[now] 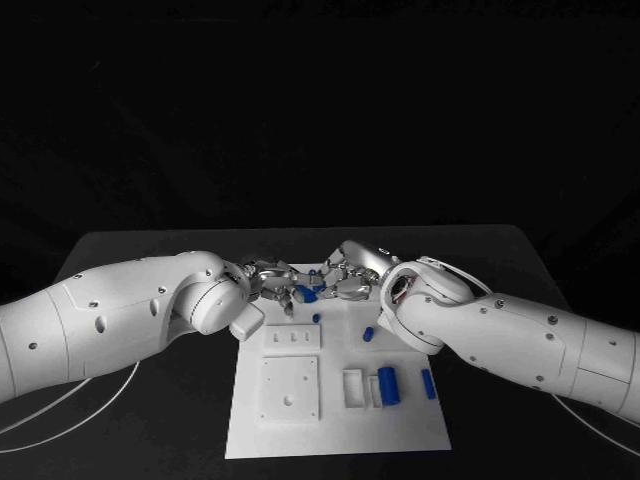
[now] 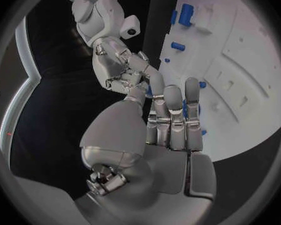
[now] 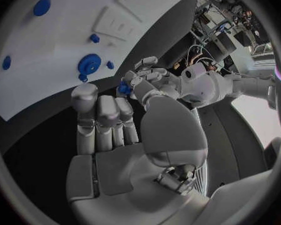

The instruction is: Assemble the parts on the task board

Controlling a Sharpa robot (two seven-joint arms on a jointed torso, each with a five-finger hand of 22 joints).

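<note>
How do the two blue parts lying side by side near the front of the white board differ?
The thick blue part is clearly fatter than the slim blue part. The thick one lies right beside a white block; the slim one lies alone, nearer the right edge of the task board. Both are blue and lie lengthwise, front to back.

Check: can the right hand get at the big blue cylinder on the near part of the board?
Probably yes. The blue cylinder lies uncovered on the task board; the right hand would need to pull back from the far edge.
</note>
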